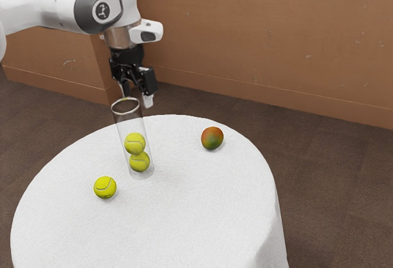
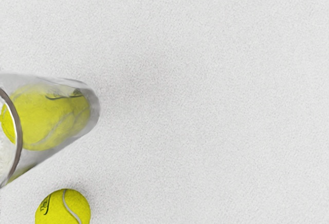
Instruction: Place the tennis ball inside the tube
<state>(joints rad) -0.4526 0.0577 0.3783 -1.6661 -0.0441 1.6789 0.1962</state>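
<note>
Brown wall [image 1: 264, 40] | dark floor [image 1: 325, 182] | white-clothed round table [image 1: 196, 219] | tube [image 1: 129, 124] holding two tennis balls [image 1: 135, 144] | gripper [image 1: 136, 98] spread

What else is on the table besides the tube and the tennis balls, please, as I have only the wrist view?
Observer: In the exterior view, a round, orange-red and green fruit lies on the white tablecloth.
Operator: Thank you. Could you tell me whether the gripper is open?
Observer: Yes, the fingers of the gripper stand apart.
Operator: My view cuts off the loose tennis ball; does anything touch it on the hidden side?
Observer: No, the exterior view shows the loose tennis ball whole, with only cloth around it.
</note>
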